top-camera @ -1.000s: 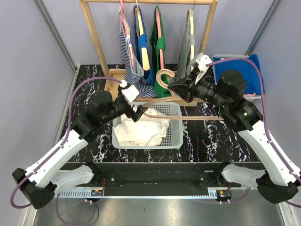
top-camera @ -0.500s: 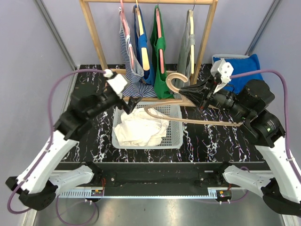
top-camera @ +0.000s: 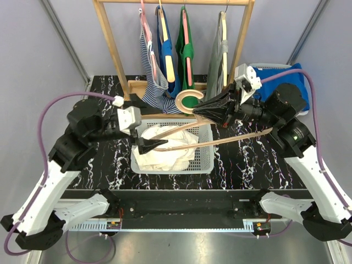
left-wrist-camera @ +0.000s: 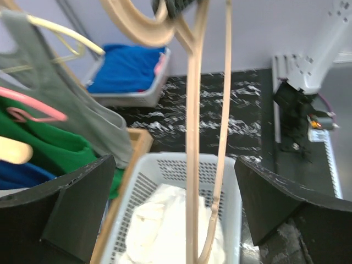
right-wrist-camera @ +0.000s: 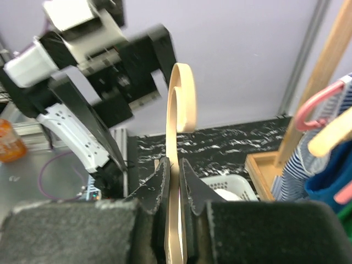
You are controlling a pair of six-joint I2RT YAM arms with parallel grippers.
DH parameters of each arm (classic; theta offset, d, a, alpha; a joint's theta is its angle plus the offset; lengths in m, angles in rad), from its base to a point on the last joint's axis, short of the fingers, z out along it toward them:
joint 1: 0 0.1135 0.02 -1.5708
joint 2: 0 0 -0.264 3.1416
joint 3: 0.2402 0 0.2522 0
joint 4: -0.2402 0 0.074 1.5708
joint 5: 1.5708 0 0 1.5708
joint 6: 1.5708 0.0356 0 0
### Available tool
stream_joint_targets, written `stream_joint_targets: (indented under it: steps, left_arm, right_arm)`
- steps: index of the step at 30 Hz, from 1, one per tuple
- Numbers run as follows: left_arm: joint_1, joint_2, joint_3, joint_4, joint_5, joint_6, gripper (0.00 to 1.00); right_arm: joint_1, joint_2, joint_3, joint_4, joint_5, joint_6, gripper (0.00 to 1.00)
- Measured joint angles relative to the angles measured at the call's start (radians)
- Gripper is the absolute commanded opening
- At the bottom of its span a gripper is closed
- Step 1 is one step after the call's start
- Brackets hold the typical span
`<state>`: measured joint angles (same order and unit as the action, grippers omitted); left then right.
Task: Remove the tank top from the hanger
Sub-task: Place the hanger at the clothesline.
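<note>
White tank top (top-camera: 165,147): lying crumpled in white basket (top-camera: 204,160), off wooden hanger (top-camera: 236,139). Right gripper (top-camera: 202,108) is pinching the hanger's neck above the basket. Left gripper (left-wrist-camera: 175,203) is standing wide, gripping nothing. Blue cloth (top-camera: 294,77) is filling rear bin (top-camera: 265,66).

Spans from lower left toward frame centre with left gripper (top-camera: 154,144), jaws spread wide. Reaches from lower right to upper centre with right gripper (top-camera: 201,109), jaws clamped nearly together.
</note>
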<state>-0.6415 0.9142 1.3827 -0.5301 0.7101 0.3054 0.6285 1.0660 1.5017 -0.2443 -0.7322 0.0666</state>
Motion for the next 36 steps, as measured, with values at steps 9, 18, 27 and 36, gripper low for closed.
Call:
stream_joint_targets:
  steps: [9, 18, 27, 36]
  left_arm:
    - [-0.008, 0.089, 0.015, -0.048, 0.078, -0.030, 0.84]
    - [-0.022, 0.117, 0.043, -0.050, 0.158, -0.076, 0.37]
    - [-0.018, 0.131, 0.070, -0.050, 0.145, -0.117, 0.07]
    - [-0.012, 0.137, 0.069, -0.036, 0.114, -0.129, 0.00]
  right_arm:
    - [0.000, 0.044, 0.001, 0.131, -0.050, 0.089, 0.04]
    - [0.000, 0.070, -0.017, 0.229, -0.064, 0.115, 0.03]
    - [0.002, 0.083, -0.033, 0.243, -0.068, 0.118, 0.03]
    - [0.004, 0.075, -0.042, 0.267, -0.068, 0.118, 0.28]
